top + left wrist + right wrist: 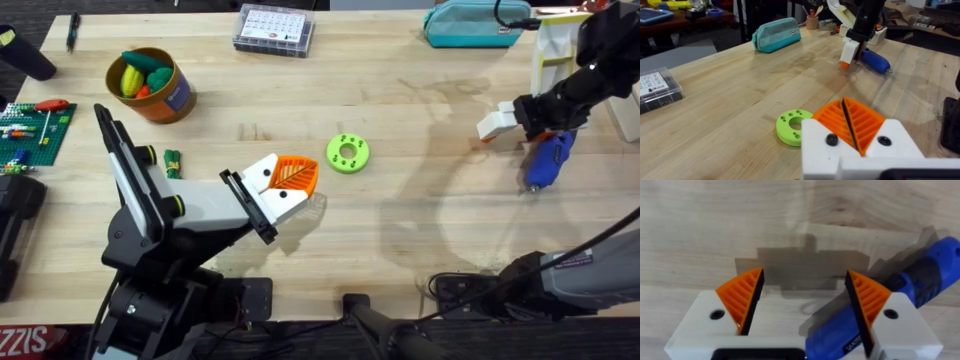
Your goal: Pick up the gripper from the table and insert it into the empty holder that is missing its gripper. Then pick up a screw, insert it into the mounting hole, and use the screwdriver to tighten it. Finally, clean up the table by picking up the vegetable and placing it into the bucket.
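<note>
I see the bucket (152, 85) holding vegetables; the screwdriver (549, 160) lies flat, tip toward me; right jaws released, left jaws clenched empty.

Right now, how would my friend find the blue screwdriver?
Look at the right side of the wooden table, below the teal pouch. The screwdriver lies beside the right gripper: the only bright blue, pen-shaped thing there.

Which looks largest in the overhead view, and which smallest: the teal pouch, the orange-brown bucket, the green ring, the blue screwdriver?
1. teal pouch
2. bucket
3. screwdriver, partly hidden by the right arm, so its true length is unsure
4. green ring

The pouch and bucket look close in area; the pouch lies farther from the camera.
</note>
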